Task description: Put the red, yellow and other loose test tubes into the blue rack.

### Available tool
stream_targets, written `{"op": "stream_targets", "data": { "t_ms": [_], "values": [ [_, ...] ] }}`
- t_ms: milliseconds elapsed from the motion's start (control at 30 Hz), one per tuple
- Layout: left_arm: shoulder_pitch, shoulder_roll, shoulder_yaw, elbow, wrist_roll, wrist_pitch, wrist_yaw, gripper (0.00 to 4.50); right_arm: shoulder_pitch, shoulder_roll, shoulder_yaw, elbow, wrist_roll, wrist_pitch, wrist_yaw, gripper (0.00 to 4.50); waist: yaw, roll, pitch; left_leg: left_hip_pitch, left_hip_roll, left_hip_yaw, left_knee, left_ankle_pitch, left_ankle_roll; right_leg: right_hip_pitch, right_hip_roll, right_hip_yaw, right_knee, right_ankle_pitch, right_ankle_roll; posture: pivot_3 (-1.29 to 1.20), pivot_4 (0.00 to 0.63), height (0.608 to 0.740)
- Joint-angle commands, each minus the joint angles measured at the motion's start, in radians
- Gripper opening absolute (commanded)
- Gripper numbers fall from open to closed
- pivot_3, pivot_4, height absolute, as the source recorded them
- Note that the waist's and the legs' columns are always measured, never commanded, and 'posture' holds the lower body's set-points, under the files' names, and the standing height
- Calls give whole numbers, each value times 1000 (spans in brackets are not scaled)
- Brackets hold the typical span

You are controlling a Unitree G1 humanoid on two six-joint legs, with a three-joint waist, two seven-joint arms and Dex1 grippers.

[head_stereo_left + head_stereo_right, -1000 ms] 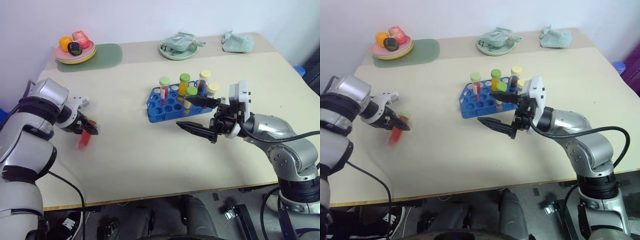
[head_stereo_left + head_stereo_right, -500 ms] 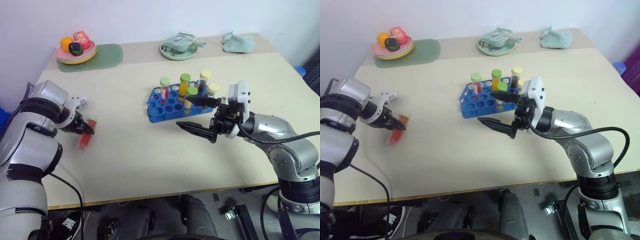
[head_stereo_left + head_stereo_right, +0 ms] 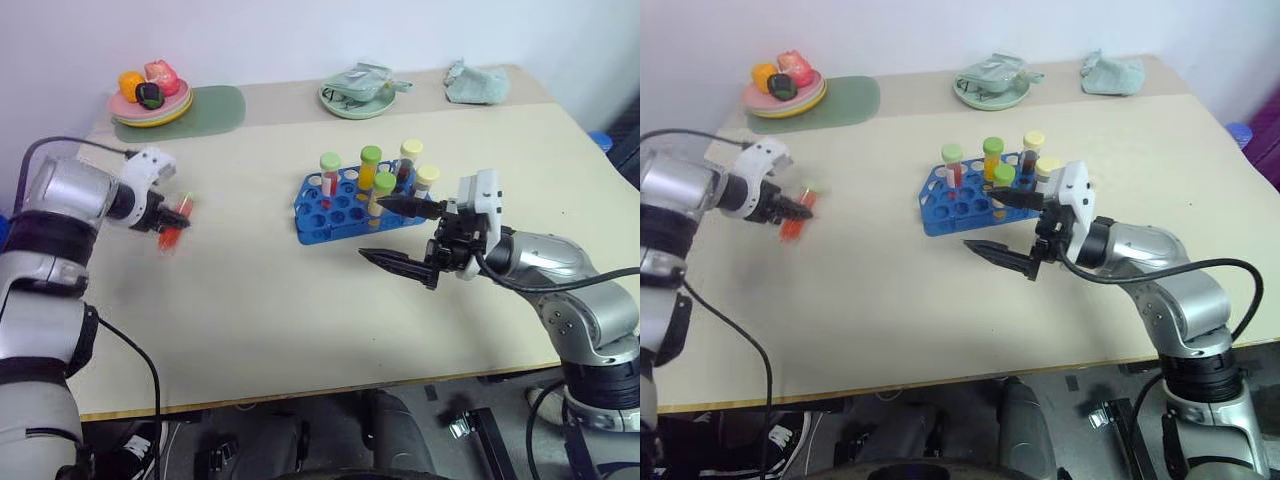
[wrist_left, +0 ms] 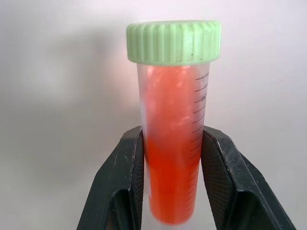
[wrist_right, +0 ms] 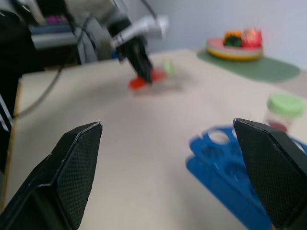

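The left end effector (image 3: 168,216) has just closed on the red tube (image 4: 173,143); it has risen and swung inward, and the tube now hangs clear above the bench (image 3: 260,300), well apart from the rack (image 3: 345,205). In the left wrist view the green-capped tube stands between the two fingers (image 4: 120,187), gripped low on its body, cap (image 4: 173,42) away from the wrist. The right end effector (image 3: 400,232) hovers just in front of the rack with its fingers spread wide, holding nothing; it has hardly shifted.

The blue rack sits at mid-bench and holds five capped tubes (image 3: 370,170) upright, caps green and pale yellow.

At the bench's far edge lie a green mat (image 3: 200,112) carrying a plate of toy fruit (image 3: 150,95), a pale green dish (image 3: 358,92) with a crumpled cloth in it, and another cloth (image 3: 476,83). A plain pale wall (image 3: 300,35) stands behind.
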Motion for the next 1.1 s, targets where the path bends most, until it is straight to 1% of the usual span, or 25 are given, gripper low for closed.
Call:
{"op": "stream_targets", "data": {
  "t_ms": [33,100,133,200,267,333,467,533,600,700,733,900,967,1033,1100],
  "values": [
    [66,-3,133,-161,-98,-127,-30,1680,15,-50,-59,2,52,19,66,4500,-1,0,0,0,0,0,0,0,0,0,0,0,0,0,0,0,150,740],
    [101,-44,220,-215,-189,-152,-54,1680,26,-73,-77,10,78,44,90,4500,-1,0,0,0,0,0,1,0,0,1,0,0,0,0,0,0,150,740],
    [115,-68,262,-240,-207,-162,-13,1680,30,-78,-87,10,84,46,92,4500,0,0,0,0,0,0,1,0,0,1,0,0,0,0,0,0,150,740],
    [145,-139,355,-294,-267,-225,51,1680,38,-81,-107,11,84,42,85,4500,0,0,0,0,0,-1,4,0,0,2,0,-1,0,0,0,0,150,740],
    [179,-230,431,-350,-339,-321,77,1680,50,-88,-118,10,73,38,80,4500,1,0,0,0,0,-1,4,0,0,2,-1,-1,0,0,0,0,150,740],
    [205,-308,461,-399,-385,-370,104,1680,61,-86,-128,4,73,42,67,4500,3,0,0,0,0,-1,6,-1,-1,2,-1,-1,1,0,0,0,150,740],
    [249,-470,448,-464,-436,-508,125,1680,73,-85,-151,-6,66,32,35,4500,16,0,0,0,0,0,7,-1,-1,3,-1,-1,0,1,0,0,150,740],
    [264,-525,425,-466,-438,-551,128,1680,79,-87,-163,-1,62,26,23,4500,23,0,0,0,0,0,8,-1,-1,4,-1,-1,0,1,0,0,150,740],
    [285,-582,391,-441,-415,-650,111,1680,87,-82,-172,5,41,6,5,4500,23,0,0,0,0,0,8,-1,-1,4,-1,-1,0,2,0,0,150,740],
    [298,-661,346,-357,-380,-800,86,1680,96,-60,-185,-11,37,1,-40,4500,26,0,0,0,0,0,8,-1,0,5,-1,-1,-1,2,0,0,150,740],
    [301,-681,329,-328,-360,-866,68,1680,103,-56,-188,-19,39,2,-50,4500,26,0,0,1,0,0,8,-1,0,5,-1,-1,-1,2,0,0,150,740],
    [304,-754,273,-190,-276,-1078,91,1680,137,-54,-197,-67,50,13,-84,4500,23,0,-1,1,0,1,8,-1,0,6,-1,-1,-1,2,0,0,150,740],
    [298,-784,272,-124,-255,-1155,126,1680,143,-55,-208,-77,61,26,-102,4500,25,0,-1,1,0,1,8,-1,0,6,-1,-1,-1,2,0,0,150,740],
    [289,-797,258,-53,-215,-1259,137,1680,148,-59,-214,-84,68,31,-110,4500,26,0,-1,1,0,1,8,-2,0,6,-1,-1,-1,2,0,0,150,740],
    [270,-808,246,27,-161,-1348,183,1680,152,-60,-217,-90,74,37,-116,4500,27,0,-1,1,0,1,8,-2,0,6,-1,-1,-1,2,0,0,150,740]
  ]
}}
